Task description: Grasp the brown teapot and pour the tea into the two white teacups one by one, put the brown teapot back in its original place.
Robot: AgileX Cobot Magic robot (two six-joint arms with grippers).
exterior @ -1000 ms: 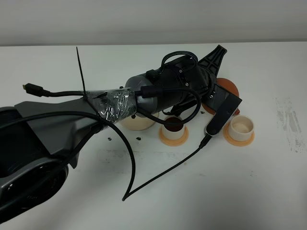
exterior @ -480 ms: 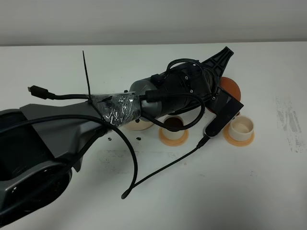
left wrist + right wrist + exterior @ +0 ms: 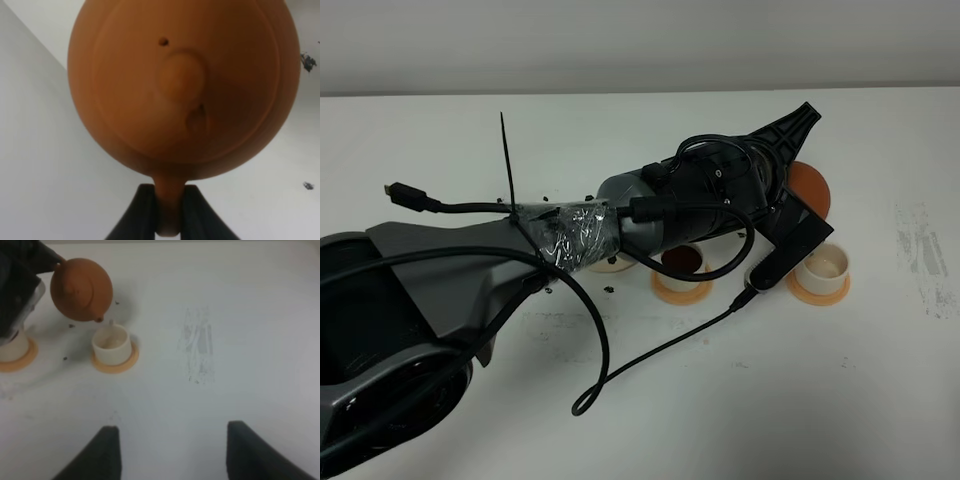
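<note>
— Starting at the left, anything to mind?

— Only note the saucer (image 3: 610, 266), pale and half hidden under the left arm (image 3: 470, 270). Wanted for the return, not before.

— Next along?

— Steer clear of the left teacup (image 3: 682, 262), dark with tea on its orange coaster (image 3: 678, 292). Looks served, so allow no drips there.

— And the pour itself?

— Find the brown teapot (image 3: 808, 187) held off the desk (image 3: 770, 400), just behind the right teacup (image 3: 823, 264), pale inside and possibly unfilled; hard to tell. Pinched by the loop handle (image 3: 169, 200) between the left fingers (image 3: 152, 215), closed narrow on it. Judging by the right wrist view, first bring the spout (image 3: 98, 318) from the rim's edge toward the middle of that cup. Then tip slowly, by wrist roll alone, watching the lid (image 3: 181, 80): unheld, so probably safest at a shallow tilt. Stop short of the brim.

— Farthest right?

— Leave the right fingers (image 3: 107, 455) as found: spread wide, empty, over the desk, well apart from both cups.
</note>
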